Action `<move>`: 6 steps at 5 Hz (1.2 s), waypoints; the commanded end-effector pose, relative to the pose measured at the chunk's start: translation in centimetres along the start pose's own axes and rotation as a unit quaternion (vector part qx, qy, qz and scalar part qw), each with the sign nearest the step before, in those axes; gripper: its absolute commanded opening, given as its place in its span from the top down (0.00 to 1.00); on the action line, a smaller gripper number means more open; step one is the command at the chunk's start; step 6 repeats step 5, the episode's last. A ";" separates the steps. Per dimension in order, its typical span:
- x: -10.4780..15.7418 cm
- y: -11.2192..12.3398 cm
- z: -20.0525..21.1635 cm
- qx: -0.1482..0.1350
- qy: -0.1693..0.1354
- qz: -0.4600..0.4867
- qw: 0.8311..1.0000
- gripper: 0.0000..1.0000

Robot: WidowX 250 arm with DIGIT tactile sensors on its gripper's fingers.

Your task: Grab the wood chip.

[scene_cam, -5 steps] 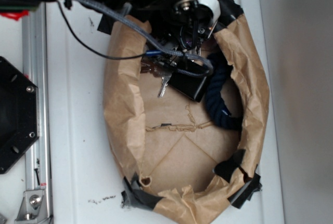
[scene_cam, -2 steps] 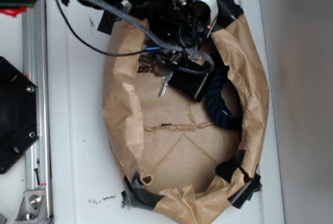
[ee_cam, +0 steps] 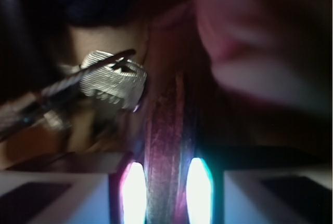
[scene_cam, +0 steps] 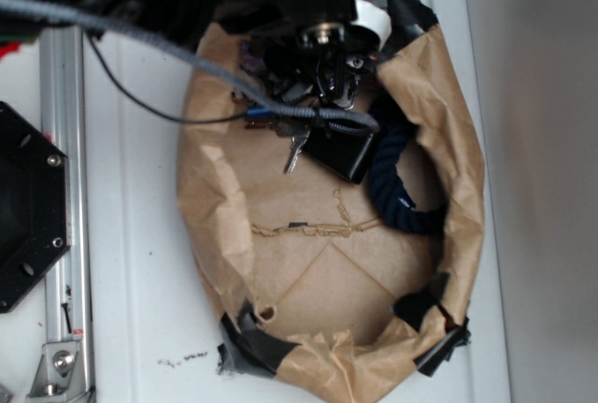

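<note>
In the wrist view the wood chip (ee_cam: pixel 165 146), a dark reddish-brown streaky sliver, stands on edge between my two glowing pads (ee_cam: pixel 133 193). My gripper (ee_cam: pixel 165 195) is shut on it. In the exterior view the gripper (scene_cam: pixel 332 71) hangs over the far end of the brown paper nest (scene_cam: pixel 215 197), just above the key bunch (scene_cam: pixel 294 146). The chip itself is hidden there under the gripper and the cables. The keys also show in the wrist view (ee_cam: pixel 112 81), just left of the chip.
A black rectangular block (scene_cam: pixel 341 151) lies right under the gripper, with a dark blue rope (scene_cam: pixel 397 197) curled against the nest's right wall. Black tape holds the paper rim. An aluminium rail (scene_cam: pixel 61 188) and a black plate (scene_cam: pixel 23 207) stand at the left.
The gripper and arm have risen a little. The nest's left wall and the key bunch have shifted slightly with them.
</note>
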State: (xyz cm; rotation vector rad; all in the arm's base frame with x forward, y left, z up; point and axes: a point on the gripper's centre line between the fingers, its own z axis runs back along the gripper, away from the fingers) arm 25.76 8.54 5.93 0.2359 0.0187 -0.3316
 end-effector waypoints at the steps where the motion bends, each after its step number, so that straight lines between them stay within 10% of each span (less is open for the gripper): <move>1: 1.1 -2.0 12.7 -0.030 -0.099 0.224 0.969 1.00; 6: 2.6 -4.1 13.8 -0.153 -0.102 0.316 0.931 1.00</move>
